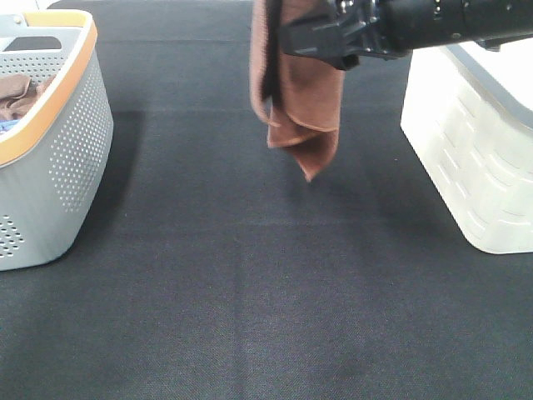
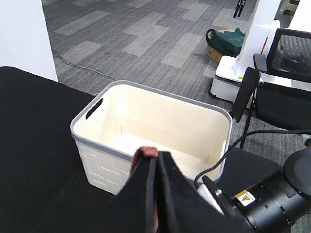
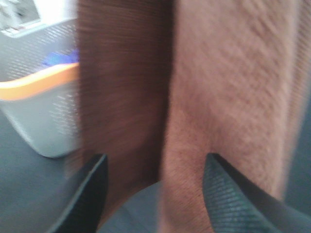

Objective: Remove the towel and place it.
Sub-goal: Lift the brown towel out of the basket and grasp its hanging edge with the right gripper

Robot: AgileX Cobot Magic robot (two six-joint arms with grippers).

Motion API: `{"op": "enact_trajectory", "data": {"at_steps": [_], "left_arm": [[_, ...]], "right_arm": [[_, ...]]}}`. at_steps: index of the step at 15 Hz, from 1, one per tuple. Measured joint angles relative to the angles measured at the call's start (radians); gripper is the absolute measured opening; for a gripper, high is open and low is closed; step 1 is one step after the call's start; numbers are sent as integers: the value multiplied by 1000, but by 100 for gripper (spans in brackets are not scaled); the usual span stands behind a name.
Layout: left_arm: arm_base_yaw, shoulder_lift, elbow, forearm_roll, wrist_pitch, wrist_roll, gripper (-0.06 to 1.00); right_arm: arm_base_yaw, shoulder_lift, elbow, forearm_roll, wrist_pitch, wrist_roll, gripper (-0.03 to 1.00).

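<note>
The reddish-brown towel hangs in the air over the middle back of the black table, its lowest corner clear of the surface. My left gripper is shut on the towel's top edge, and a sliver of the towel shows between the fingers. In the high view a dark shadow runs down the towel's left fold. My right gripper reaches in from the right at towel height. In the right wrist view it is partly open, and the towel hangs between its fingers.
A grey perforated basket with an orange rim stands at the left and holds a second brown cloth; it also shows in the right wrist view. A white basket stands at the right, its inside bare.
</note>
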Motion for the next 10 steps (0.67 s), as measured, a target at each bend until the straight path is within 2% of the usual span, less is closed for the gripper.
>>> {"op": "enact_trajectory", "data": {"at_steps": [4, 6, 10], "left_arm": [[0, 0, 0, 0, 0, 0, 0], [0, 0, 0, -5, 0, 0, 0], [0, 0, 0, -89, 0, 0, 0]], "right_arm": [[0, 0, 0, -61, -79, 39, 56], [0, 0, 0, -65, -84, 44, 57], [0, 0, 0, -66, -86, 90, 68]]}}
